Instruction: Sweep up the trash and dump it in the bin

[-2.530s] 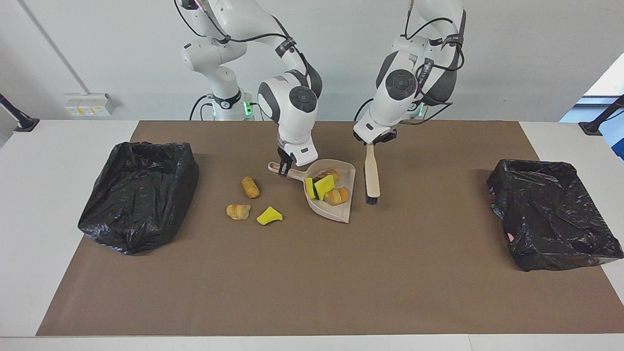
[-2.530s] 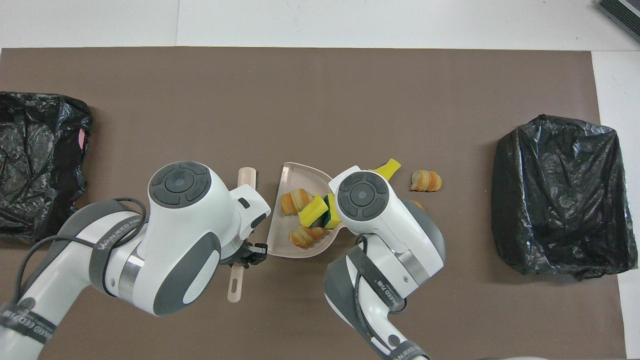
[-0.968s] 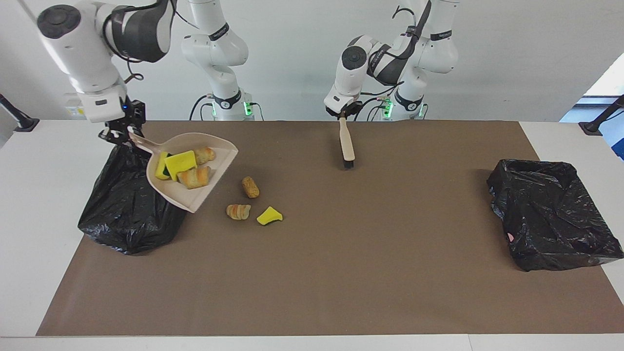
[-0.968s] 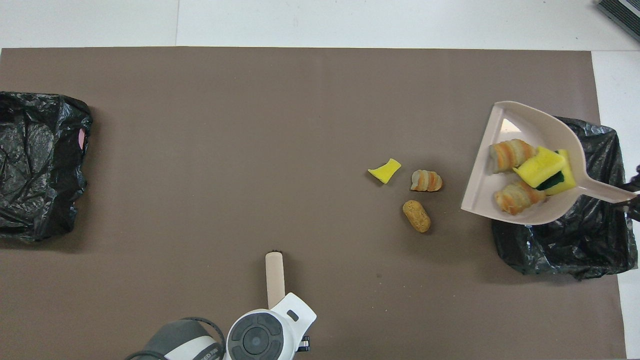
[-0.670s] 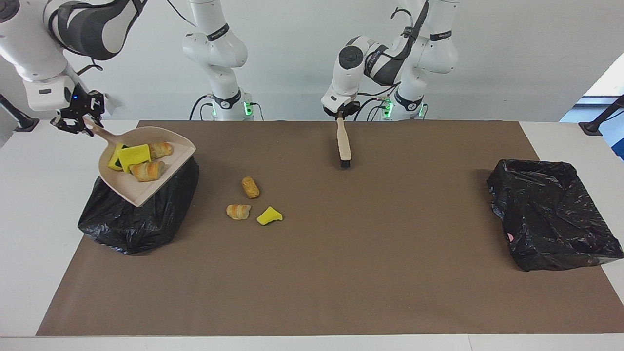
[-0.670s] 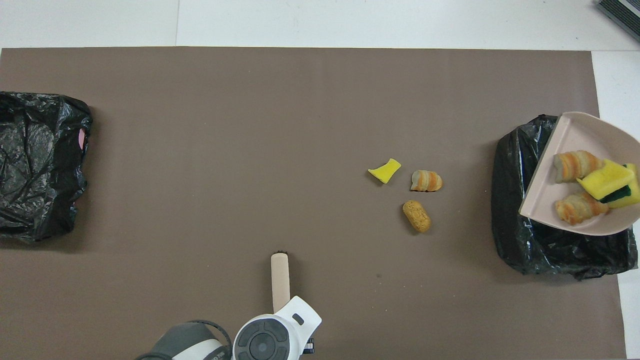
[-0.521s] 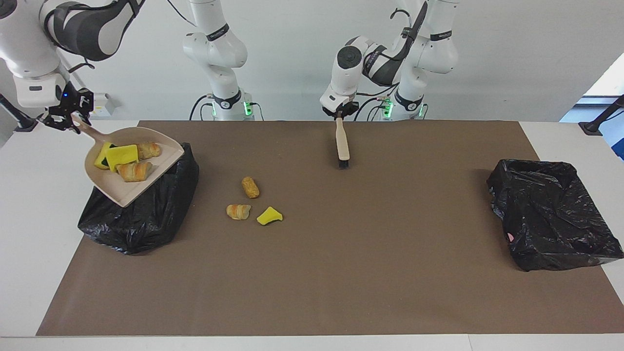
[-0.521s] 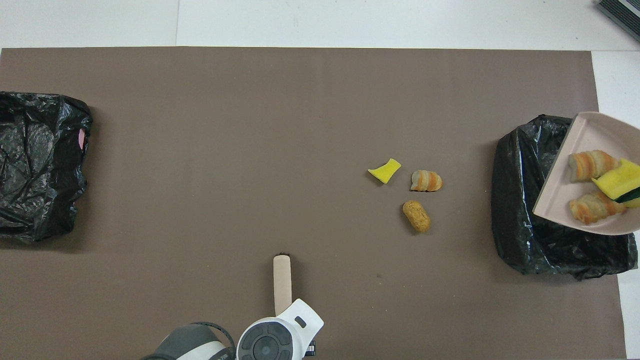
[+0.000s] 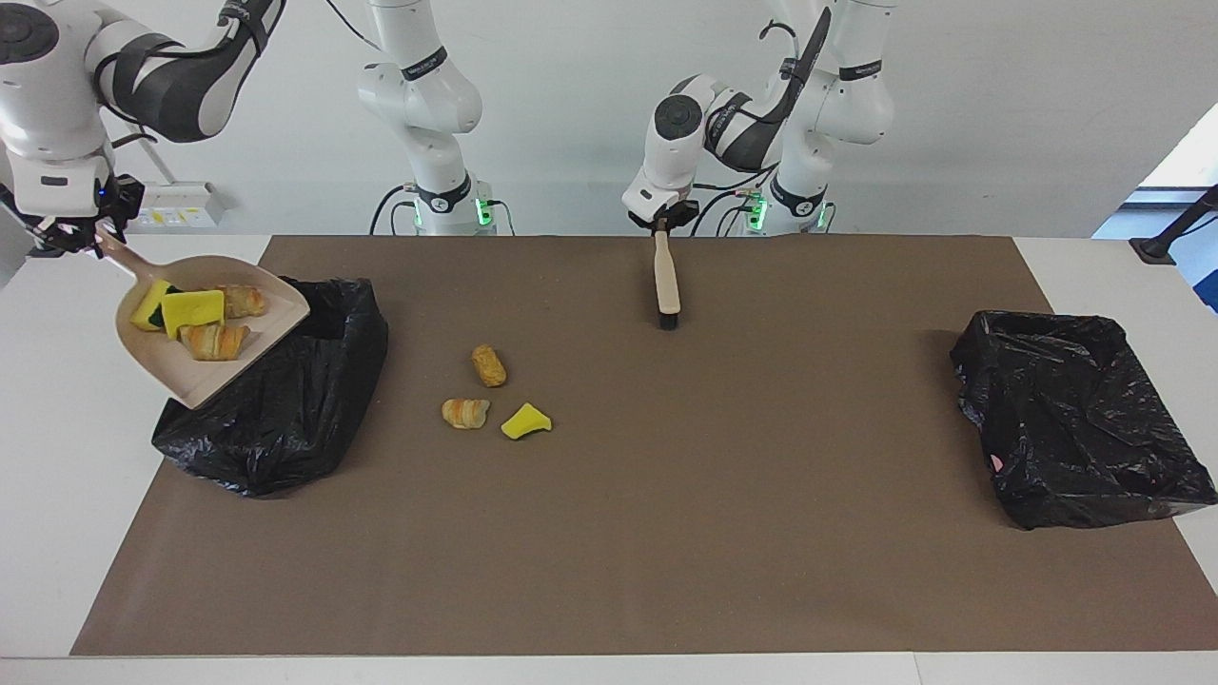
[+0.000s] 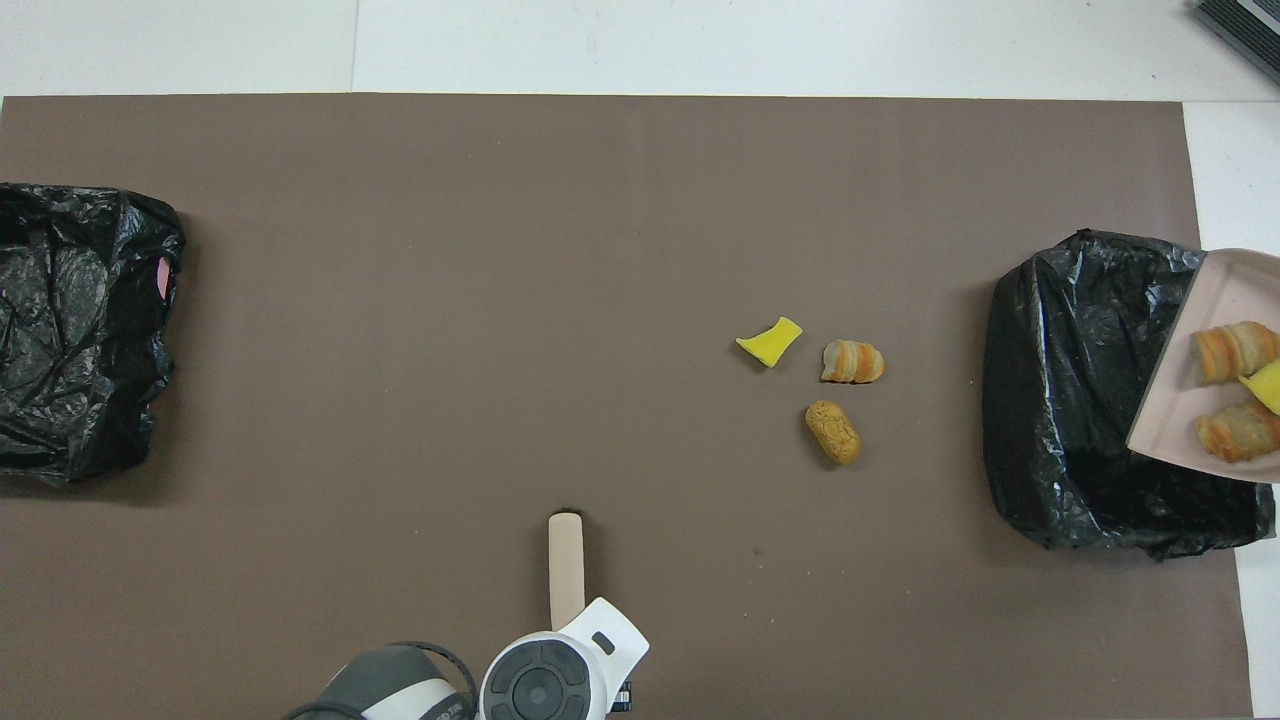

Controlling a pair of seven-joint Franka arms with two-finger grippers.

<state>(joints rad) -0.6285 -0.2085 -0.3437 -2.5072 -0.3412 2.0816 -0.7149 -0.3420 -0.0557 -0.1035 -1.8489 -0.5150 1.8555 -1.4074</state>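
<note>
My right gripper is shut on the handle of the beige dustpan, held up over the end of the black-bagged bin at the right arm's end of the table. Several bits of trash lie in the pan: yellow sponge and bread pieces. In the overhead view the dustpan is cut off by the frame edge over the bin. Three bits lie on the mat: a bread roll, a croissant and a yellow sponge chunk. My left gripper is shut on the brush, bristles down.
A second black-bagged bin stands at the left arm's end of the brown mat. The loose bits lie between the first bin and the brush. The brush shows near the robots' edge in the overhead view.
The right arm has carried the loaded dustpan farther toward its end of the table, across the bin. The left arm has drawn the brush slightly back toward the robots.
</note>
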